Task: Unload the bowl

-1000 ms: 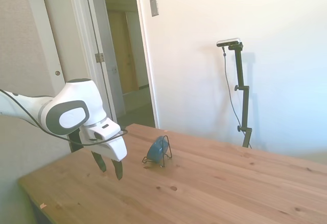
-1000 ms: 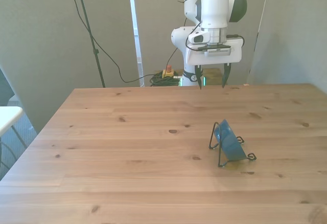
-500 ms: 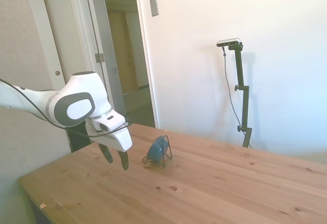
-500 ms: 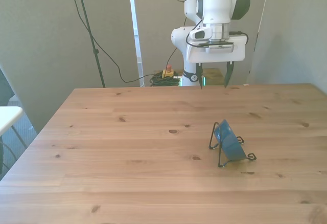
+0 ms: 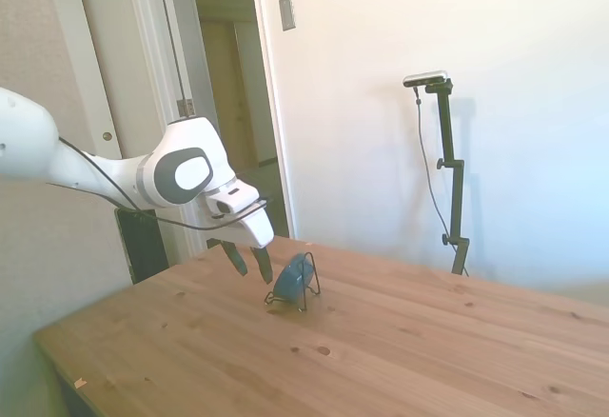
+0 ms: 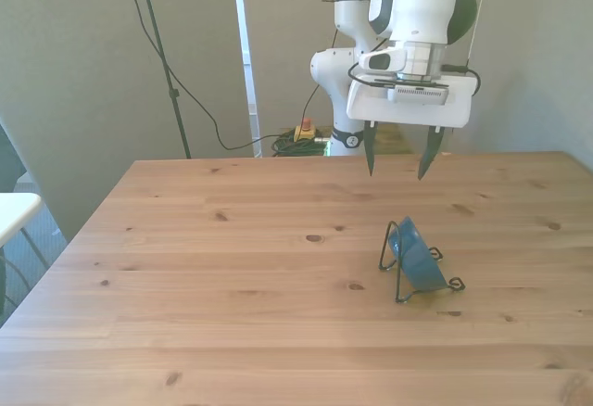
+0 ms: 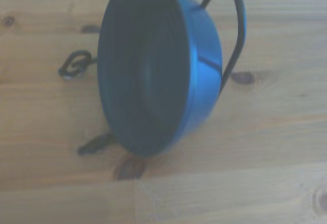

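Note:
The teal-blue bowl (image 6: 419, 260) stands on its edge in a thin black wire rack (image 6: 398, 281) on the wooden table (image 6: 232, 276), toward the front view's right. From the side, the bowl (image 5: 293, 275) leans in the rack (image 5: 306, 292). My gripper (image 6: 398, 159) hangs open above the table, behind the bowl and apart from it, with nothing between its fingers. From the side, the gripper (image 5: 249, 265) sits just left of the bowl. Up close in the wrist view, the bowl (image 7: 153, 70) sits in the upper middle of the frame, with the rack's wire loop (image 7: 236, 35) behind it.
An open doorway (image 5: 233, 103) lies behind the table's far corner in the side view. Cables and a small yellow box (image 6: 304, 133) lie on the floor behind the table in the front view.
My gripper has moved forward over the table toward the bowl and rack, staying open. The bowl and rack have not moved.

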You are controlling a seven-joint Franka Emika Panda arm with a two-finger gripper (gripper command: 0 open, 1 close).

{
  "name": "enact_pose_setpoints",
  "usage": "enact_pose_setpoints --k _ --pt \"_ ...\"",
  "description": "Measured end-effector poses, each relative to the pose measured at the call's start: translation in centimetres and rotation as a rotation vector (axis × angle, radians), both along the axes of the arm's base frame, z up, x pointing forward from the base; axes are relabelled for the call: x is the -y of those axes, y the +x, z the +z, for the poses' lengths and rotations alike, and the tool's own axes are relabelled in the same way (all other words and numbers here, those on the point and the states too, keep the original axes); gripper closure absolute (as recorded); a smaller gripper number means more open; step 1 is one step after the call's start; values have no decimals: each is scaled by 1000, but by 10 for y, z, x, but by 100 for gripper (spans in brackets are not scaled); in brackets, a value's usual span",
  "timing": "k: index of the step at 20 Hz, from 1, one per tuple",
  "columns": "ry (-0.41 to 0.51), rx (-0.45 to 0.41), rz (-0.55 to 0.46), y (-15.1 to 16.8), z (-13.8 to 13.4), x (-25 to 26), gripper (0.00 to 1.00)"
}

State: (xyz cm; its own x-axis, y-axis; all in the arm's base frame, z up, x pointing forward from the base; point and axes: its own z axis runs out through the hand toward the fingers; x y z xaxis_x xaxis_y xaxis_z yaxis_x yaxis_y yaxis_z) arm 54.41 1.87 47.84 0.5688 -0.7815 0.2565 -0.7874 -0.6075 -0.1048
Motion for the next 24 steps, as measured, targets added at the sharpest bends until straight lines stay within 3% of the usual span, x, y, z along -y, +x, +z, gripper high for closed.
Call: enact_pose_setpoints --k 8,14,24 --pt "-49 18 -51 52 1 -8 0" --pt "-105 24 -94 70 10 -25 0" --pt "-177 -7 -133 99 -2 -43 0"
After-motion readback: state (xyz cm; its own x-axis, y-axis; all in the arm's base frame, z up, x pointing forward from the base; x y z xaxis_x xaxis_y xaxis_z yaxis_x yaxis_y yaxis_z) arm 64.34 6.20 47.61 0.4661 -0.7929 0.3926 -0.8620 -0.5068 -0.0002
